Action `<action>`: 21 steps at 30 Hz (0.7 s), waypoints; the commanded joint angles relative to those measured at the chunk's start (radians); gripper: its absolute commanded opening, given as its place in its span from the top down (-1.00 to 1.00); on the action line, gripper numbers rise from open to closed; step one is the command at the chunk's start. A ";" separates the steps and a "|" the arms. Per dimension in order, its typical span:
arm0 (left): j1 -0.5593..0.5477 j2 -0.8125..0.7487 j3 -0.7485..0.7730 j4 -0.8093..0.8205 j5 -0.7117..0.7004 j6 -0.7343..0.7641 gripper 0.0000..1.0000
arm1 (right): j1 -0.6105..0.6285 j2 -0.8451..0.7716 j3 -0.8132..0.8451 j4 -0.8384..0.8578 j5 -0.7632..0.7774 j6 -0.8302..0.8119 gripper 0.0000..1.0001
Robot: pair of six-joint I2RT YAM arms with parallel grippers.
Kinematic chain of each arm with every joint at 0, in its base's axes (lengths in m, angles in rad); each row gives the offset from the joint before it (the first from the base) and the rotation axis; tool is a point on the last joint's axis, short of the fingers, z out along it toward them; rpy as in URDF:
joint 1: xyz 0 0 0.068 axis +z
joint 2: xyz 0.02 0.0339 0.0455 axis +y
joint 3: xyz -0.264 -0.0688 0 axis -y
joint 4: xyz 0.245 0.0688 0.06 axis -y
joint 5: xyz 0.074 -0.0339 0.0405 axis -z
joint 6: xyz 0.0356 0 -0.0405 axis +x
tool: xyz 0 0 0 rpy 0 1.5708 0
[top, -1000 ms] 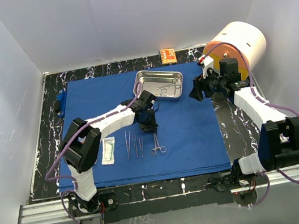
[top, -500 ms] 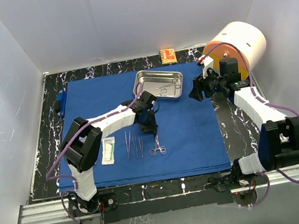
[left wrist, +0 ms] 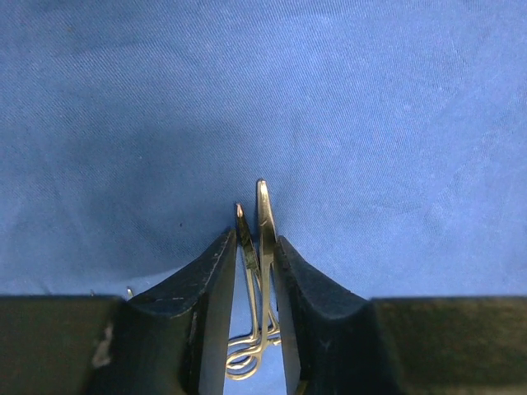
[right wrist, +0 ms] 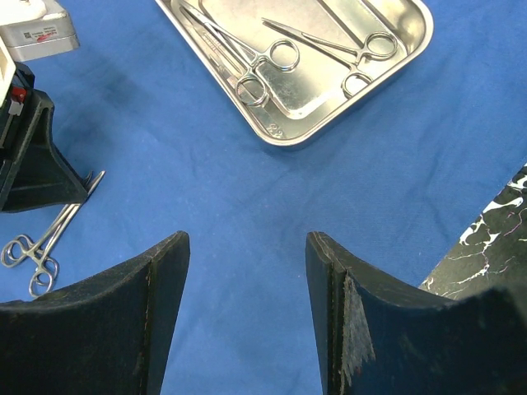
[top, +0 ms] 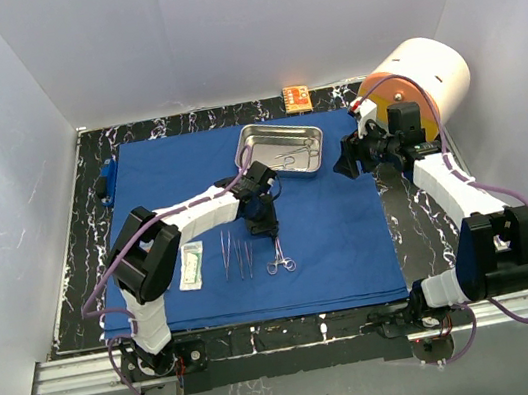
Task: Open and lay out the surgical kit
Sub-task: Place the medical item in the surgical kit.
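Left gripper [left wrist: 254, 240] seemingly pinches a slender, shiny steel clamp [left wrist: 263, 202] by its tips.

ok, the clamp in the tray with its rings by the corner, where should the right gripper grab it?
Take the clamp on its shank just ahead of the rings, straight down with the right gripper, fingers across it. It lies flat on the tray floor, rings close to the wall; the shank has bare floor either side, so probably more finger room.

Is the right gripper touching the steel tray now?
Apart. The right wrist view shows bare blue cloth between the open right gripper and the steel tray.
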 commanded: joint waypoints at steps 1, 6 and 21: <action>-0.007 -0.020 -0.020 -0.010 -0.018 0.024 0.48 | -0.006 0.000 0.006 0.021 -0.021 0.004 -0.12; -0.011 -0.032 -0.020 -0.008 -0.022 0.033 0.42 | -0.006 0.001 0.006 0.020 -0.022 0.004 -0.12; -0.055 -0.020 -0.063 0.010 -0.022 0.076 0.53 | -0.006 -0.004 0.006 0.016 -0.027 0.004 -0.12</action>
